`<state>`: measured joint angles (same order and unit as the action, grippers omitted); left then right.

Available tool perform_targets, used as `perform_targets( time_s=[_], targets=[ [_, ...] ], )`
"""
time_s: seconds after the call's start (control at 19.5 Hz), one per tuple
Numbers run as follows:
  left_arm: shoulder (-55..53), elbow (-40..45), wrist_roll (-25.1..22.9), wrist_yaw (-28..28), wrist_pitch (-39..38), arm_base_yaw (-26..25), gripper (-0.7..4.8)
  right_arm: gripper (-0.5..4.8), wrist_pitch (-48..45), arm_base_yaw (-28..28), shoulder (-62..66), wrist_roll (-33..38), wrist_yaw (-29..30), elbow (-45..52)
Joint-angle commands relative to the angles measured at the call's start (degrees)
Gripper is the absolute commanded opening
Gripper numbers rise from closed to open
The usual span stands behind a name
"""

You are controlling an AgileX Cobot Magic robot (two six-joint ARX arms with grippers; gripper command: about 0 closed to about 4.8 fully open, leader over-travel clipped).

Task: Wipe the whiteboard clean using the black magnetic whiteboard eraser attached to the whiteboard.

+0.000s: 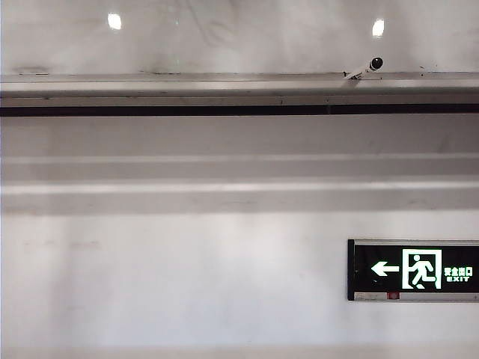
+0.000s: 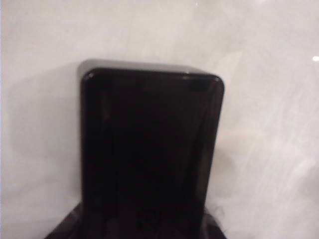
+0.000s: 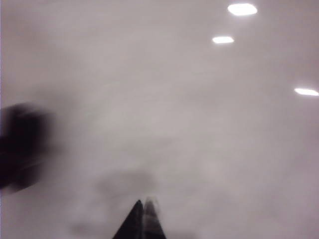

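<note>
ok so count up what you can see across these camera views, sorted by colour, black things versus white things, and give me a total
Black: 2 – glossy black rectangular whiteboard eraser, black-and-green lit exit sign
White: 2 – wide glossy white whiteboard, white marker pen with a black cap on the silver edge rail
Total: 4
The right gripper shows shut; the left gripper shows only its fingertips, at the eraser.

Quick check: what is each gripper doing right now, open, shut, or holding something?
Left gripper: at the eraser on the whiteboard; grip cannot be told.
Right gripper: shut, empty, near the whiteboard.
</note>
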<state>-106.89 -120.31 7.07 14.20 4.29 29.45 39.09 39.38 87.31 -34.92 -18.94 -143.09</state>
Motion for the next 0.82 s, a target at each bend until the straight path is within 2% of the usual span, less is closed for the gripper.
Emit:
perform_targets(
  time_s=[0.05,0.15,0.31,0.56,0.72,0.82],
  targets=[
    [0.8,-0.3,-2.8,-0.1,0.1,-2.3,1.43,0.0,10.5,0.1,0.8,3.7,10.3,-0.1],
    [1.5,-0.3,-2.8,-0.3,0.0,-3.6,1.43,0.0,14.8,0.1,1.7,3.7,14.3,-0.1],
    [1.6,-2.0,-2.8,-1.6,-2.2,-4.8,1.43,0.0,15.1,0.1,2.0,3.8,15.3,-0.1],
    [1.4,-2.9,-2.6,-9.9,-3.8,-4.9,1.43,-0.01,15.1,0.1,2.0,4.9,15.7,-0.1],
    [-0.5,-2.9,-2.9,-16.1,-5.2,-3.0,1.43,-0.01,15.1,0.1,2.0,4.9,15.7,-0.1],
    [-2.0,-2.9,-5.0,-18.9,-6.3,-1.7,1.43,-0.01,15.1,0.1,2.0,5.0,15.7,-0.1]
  ],
)
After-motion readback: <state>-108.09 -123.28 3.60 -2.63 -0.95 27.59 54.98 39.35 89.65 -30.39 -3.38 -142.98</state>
